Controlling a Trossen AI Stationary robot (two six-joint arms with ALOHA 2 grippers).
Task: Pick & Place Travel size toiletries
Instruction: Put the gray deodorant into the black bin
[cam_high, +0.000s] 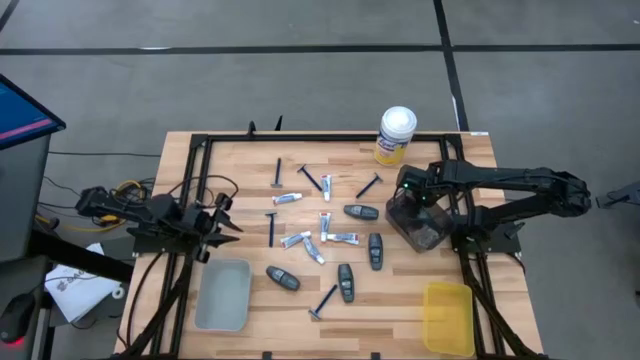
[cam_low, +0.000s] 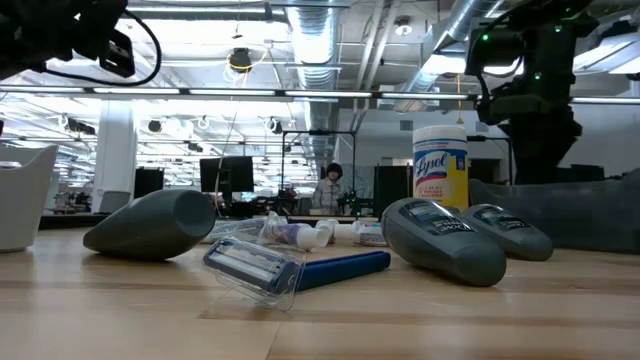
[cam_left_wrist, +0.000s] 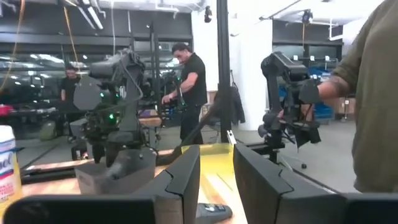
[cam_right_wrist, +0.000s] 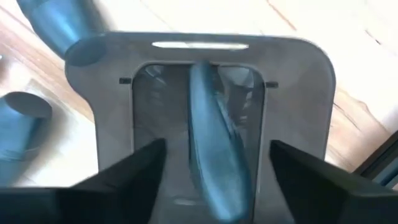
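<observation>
While the right gripper (cam_right_wrist: 214, 168) hangs over the dark tray (cam_high: 420, 228) at the table's right side, its fingers stand wide apart with a dark grey oval container (cam_right_wrist: 214, 143) between them, tilted above the tray floor; whether it touches either finger cannot be told.

Progress, judged: early. Contents of the dark tray are hard to make out from above. The grey tray (cam_high: 223, 295) and the yellow tray (cam_high: 447, 318) near the front edge look unfilled. Most toiletries lie loose on the wooden table (cam_high: 250, 160).

Count on the table, high view:
- dark grey oval containers: four, e.g. (cam_high: 361, 211), (cam_high: 282, 277)
- dark-blue razors: about six, e.g. (cam_high: 278, 174), (cam_high: 325, 299)
- small white tubes: about seven, clustered mid-table, e.g. (cam_high: 289, 199); exact number uncertain
- yellow canister with white lid (cam_high: 395, 135): one, at the back, not a task item

Left gripper (cam_high: 222, 222): moving at the table's left edge, jaws narrowly parted, holding nothing.
</observation>
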